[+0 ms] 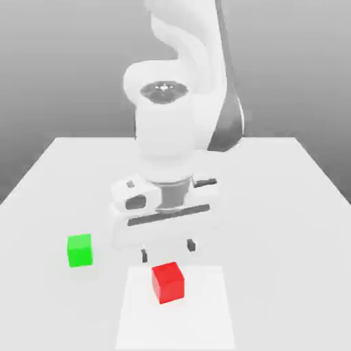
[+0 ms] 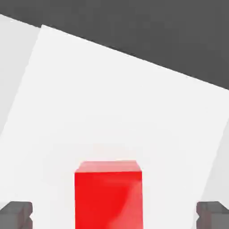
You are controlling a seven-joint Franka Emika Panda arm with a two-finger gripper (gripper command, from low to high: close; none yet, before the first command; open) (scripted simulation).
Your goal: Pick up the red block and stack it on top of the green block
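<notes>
Hovering above the red block [image 1: 168, 282], our hand [image 1: 168, 251] had its fingers spread apart.
We saw the green block [image 1: 79, 249] alone toward the exterior view's left on the table [image 1: 288, 226], nothing between.

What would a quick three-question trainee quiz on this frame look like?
1. True or false: the red block sits on the green block.
2. In the exterior view, which block lies further left?
3. The fingers are: A) shut on the red block B) spread wide, red block between them in the hand view C) holding the green block.

Key: 1 false; 2 the green block; 3 B.
</notes>
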